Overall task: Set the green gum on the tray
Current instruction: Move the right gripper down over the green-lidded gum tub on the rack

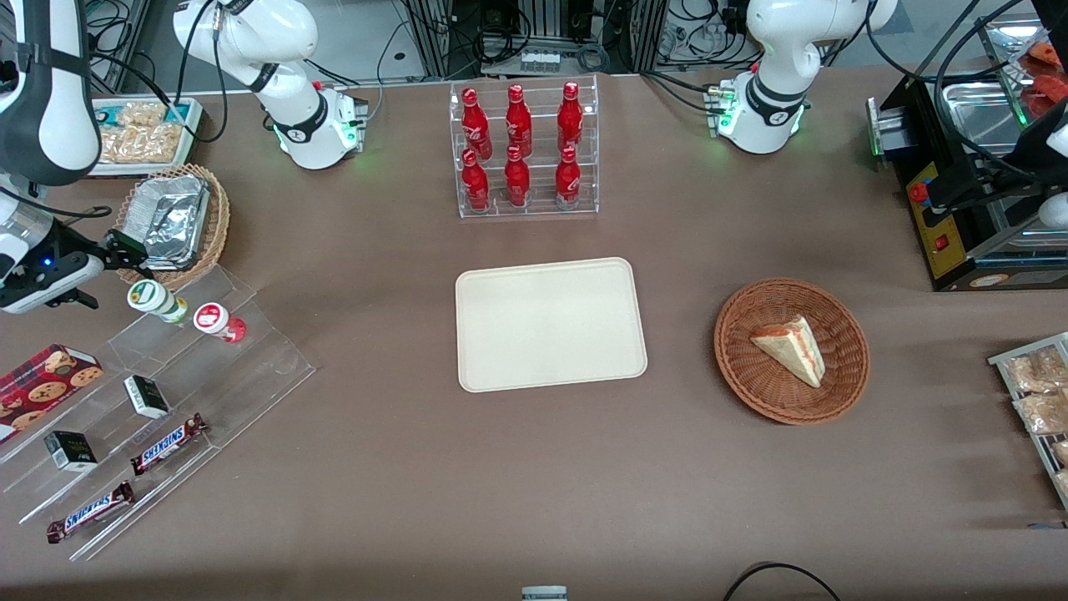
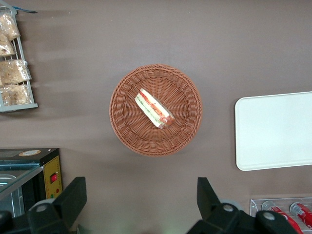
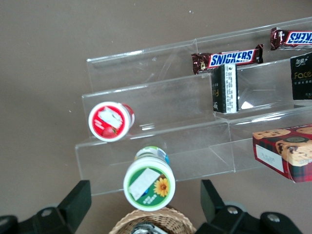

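Note:
The green gum [image 1: 156,301] is a small bottle with a white-rimmed green lid, standing on the top step of a clear acrylic stand [image 1: 167,392] toward the working arm's end of the table. In the right wrist view the green gum [image 3: 149,184] shows its lid with a sunflower mark. My gripper [image 1: 129,259] hangs above the stand's top edge, just farther from the front camera than the gum. It is open and empty, and in the right wrist view the gripper [image 3: 145,204] has one finger on either side of the gum. The cream tray [image 1: 551,324] lies bare at mid-table.
A red-lidded gum bottle [image 1: 219,321] stands beside the green one. A wicker basket with a foil container [image 1: 171,221] sits under my gripper. Snickers bars [image 1: 167,444], black boxes [image 1: 146,396] and a cookie box [image 1: 46,380] fill the stand. A cola rack [image 1: 524,150] and a sandwich basket [image 1: 791,351] stand elsewhere.

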You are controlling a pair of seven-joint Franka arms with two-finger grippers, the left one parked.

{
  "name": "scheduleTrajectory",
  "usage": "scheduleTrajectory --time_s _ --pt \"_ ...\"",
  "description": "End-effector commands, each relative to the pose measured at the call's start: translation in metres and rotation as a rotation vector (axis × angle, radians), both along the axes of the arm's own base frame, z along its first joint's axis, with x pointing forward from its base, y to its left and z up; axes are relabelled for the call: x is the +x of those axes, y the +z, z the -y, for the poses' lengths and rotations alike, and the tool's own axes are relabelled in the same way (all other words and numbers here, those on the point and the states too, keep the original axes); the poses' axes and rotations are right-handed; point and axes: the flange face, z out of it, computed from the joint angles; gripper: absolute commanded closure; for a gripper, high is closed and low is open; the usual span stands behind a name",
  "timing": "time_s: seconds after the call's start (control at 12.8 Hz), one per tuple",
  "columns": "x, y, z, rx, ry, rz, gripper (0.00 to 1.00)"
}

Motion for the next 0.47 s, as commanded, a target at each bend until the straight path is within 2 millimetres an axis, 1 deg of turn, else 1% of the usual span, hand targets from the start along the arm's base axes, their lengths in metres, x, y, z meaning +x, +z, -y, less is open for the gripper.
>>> scheduleTrajectory --time_s 0.0,0.23,0.39 --pt "-0.01 -0.008 -0.002 -0.009 0.028 0.034 0.0" --pt "-0.009 -0.029 -0.002 -0.011 0.024 0.026 0.0" --pt "-0.012 -0.04 -0.004 -0.012 0.022 0.029 0.0"
